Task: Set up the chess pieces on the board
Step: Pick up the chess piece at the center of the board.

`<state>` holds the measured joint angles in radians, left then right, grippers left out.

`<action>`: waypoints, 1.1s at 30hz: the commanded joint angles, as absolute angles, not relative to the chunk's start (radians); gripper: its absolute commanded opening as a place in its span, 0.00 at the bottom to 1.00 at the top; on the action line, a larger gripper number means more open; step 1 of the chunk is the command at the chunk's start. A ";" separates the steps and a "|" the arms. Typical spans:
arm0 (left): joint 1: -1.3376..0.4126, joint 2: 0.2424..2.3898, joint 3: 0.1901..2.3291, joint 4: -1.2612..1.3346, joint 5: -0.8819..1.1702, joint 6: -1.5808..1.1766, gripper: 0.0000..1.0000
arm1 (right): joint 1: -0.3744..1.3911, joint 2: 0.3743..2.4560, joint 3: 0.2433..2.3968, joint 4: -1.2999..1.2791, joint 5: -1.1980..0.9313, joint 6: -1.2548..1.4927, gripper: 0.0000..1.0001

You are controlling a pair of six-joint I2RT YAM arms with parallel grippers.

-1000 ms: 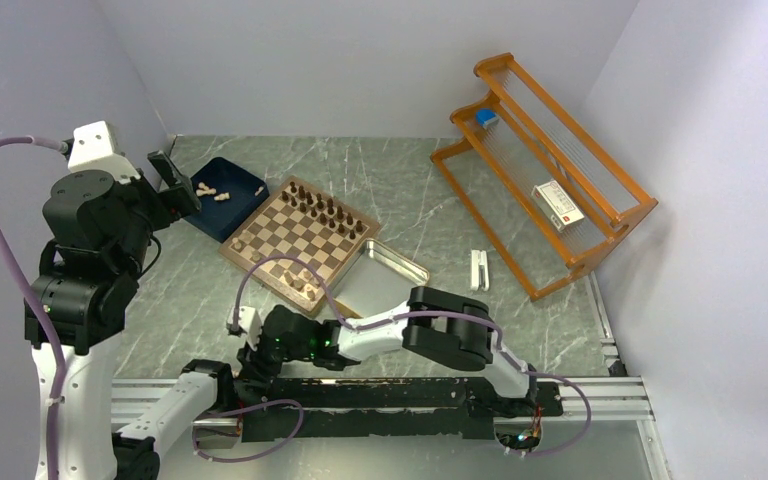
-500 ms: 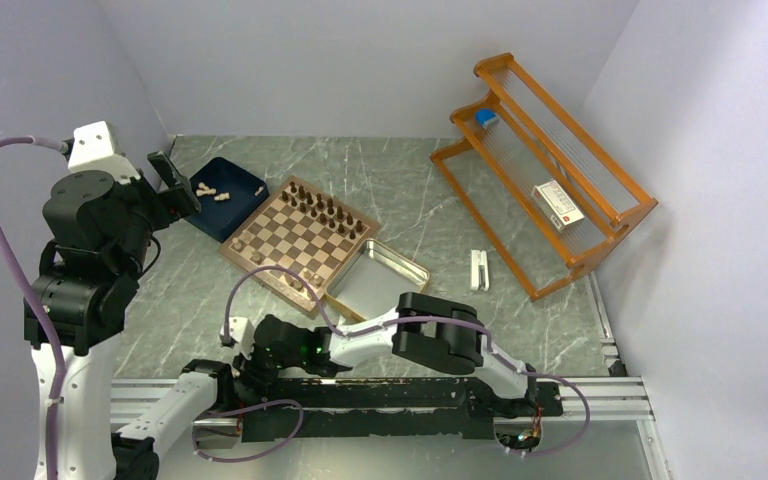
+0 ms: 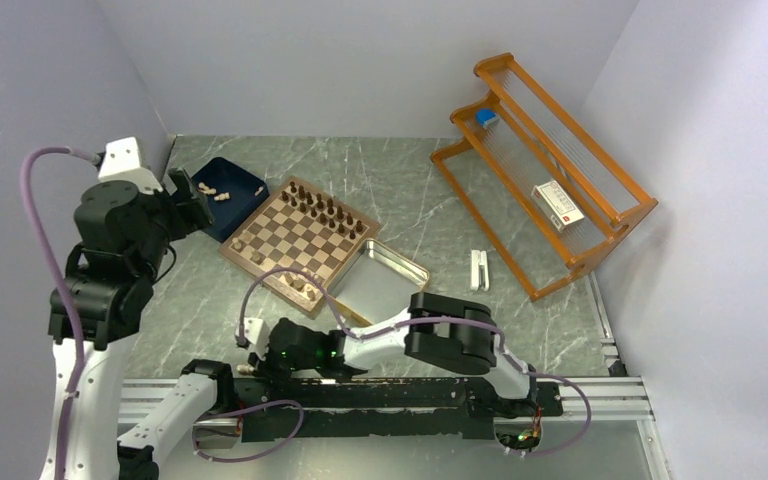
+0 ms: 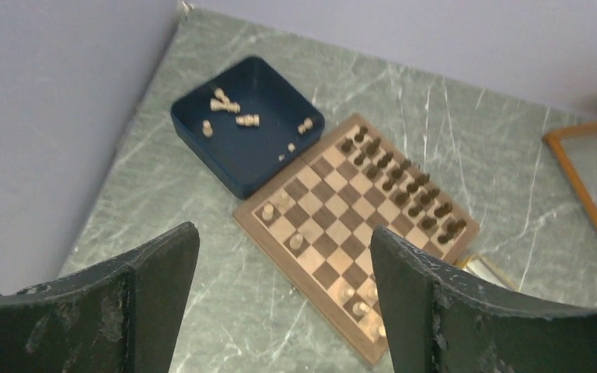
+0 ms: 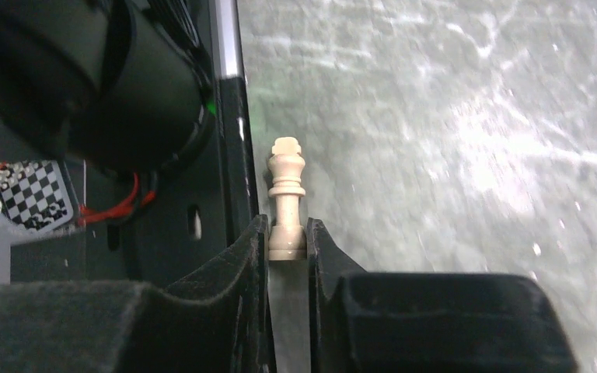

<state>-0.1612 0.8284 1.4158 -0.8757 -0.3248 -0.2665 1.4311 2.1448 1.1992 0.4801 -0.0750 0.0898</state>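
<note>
Right claw [image 5: 288, 249] clamped on pale piece [image 5: 287, 194] by its base, over bench [image 5: 435, 116]. Long axis straight up-frame, head away from claw. Black rail [image 5: 233, 155] close left. Left claw [image 4: 284, 256] wide open, empty, above board [image 4: 328, 247] and navy tray [image 4: 260, 151]. Silver tin [image 3: 380, 275] touches board, centre frame.

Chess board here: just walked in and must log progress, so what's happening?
The right gripper is shut on a pale chess piece at its base, low by the table's near edge. The left gripper hangs open up high. Dark pieces line the board's far side; a few pale ones stand on it, more lie in the navy tray.
</note>
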 commanded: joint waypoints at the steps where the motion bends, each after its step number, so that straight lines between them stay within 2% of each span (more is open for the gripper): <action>1: -0.167 0.813 1.317 -0.813 -0.205 -0.302 0.84 | 1.402 2.028 1.097 0.512 -0.028 0.091 0.06; 8: -0.167 0.829 1.176 -0.779 0.016 -0.361 0.75 | 1.349 1.772 0.877 0.613 0.031 0.114 0.04; 13: -0.167 0.870 1.144 -0.765 0.289 -0.386 0.66 | 1.283 1.537 0.730 0.698 0.127 0.195 0.04; 16: -0.167 0.903 1.132 -0.771 0.434 -0.393 0.65 | 1.257 1.435 0.685 0.758 0.172 0.215 0.05; 23: -0.167 0.945 1.086 -0.782 0.679 -0.383 0.62 | 1.257 1.382 0.699 0.798 0.222 0.205 0.05; 33: -0.169 0.928 1.023 -0.774 0.769 -0.391 0.55 | 1.257 1.396 0.688 0.885 0.263 0.203 0.05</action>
<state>-0.1619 0.9478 1.0611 -0.8017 0.6636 -0.3740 1.2560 1.3884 0.6907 0.8051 0.2173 0.2031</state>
